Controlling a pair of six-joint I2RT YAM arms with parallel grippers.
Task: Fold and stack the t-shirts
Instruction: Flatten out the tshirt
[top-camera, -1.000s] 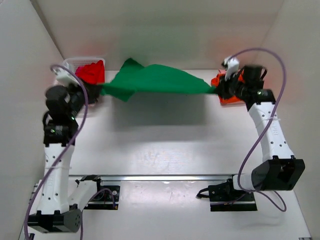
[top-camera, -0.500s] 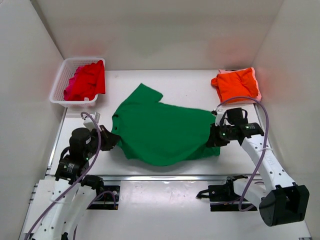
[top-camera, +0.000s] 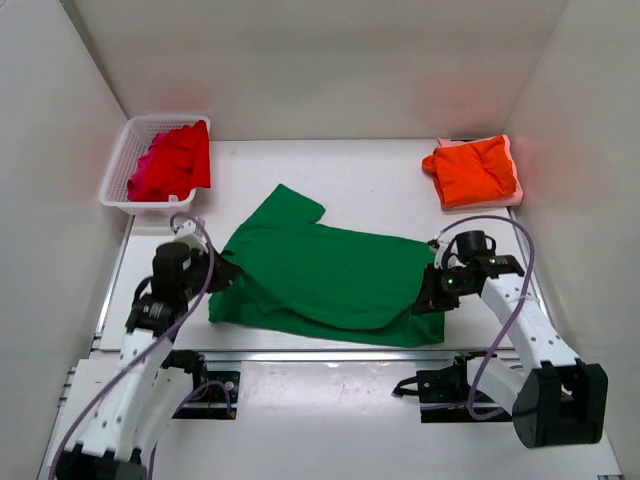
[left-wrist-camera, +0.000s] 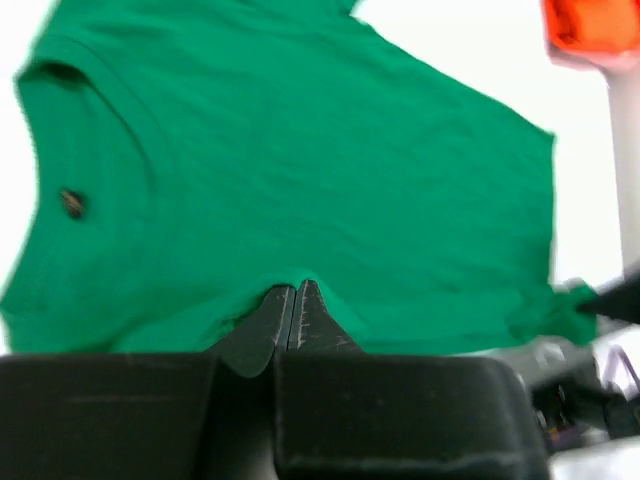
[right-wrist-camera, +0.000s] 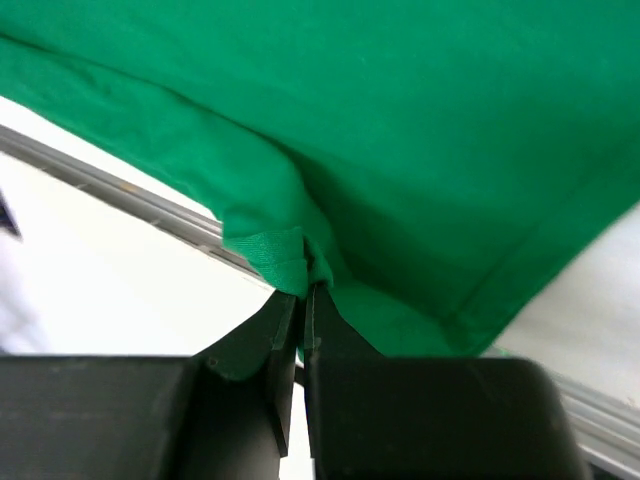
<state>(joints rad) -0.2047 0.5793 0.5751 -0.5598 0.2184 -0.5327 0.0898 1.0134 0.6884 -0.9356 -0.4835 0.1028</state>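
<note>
Overhead, green t-shirt (top-camera: 330, 280) lies spread; wrist views show pinched edges.

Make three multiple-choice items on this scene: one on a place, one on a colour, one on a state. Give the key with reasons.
1. The green t-shirt lies:
A. heaped at the far left
B. spread on the table between the two arms
C. folded at the far right

2. The folded t-shirt at the far right is:
A. orange
B. blue
C. white

3. The left gripper and right gripper are:
A. both open
B. both shut on the green t-shirt
C. one open, one shut

Key:
1 B, the top view shows it spread out mid-table.
2 A, it is plainly orange there.
3 B, each wrist view shows fingertips closed with green cloth pinched between them.
</note>
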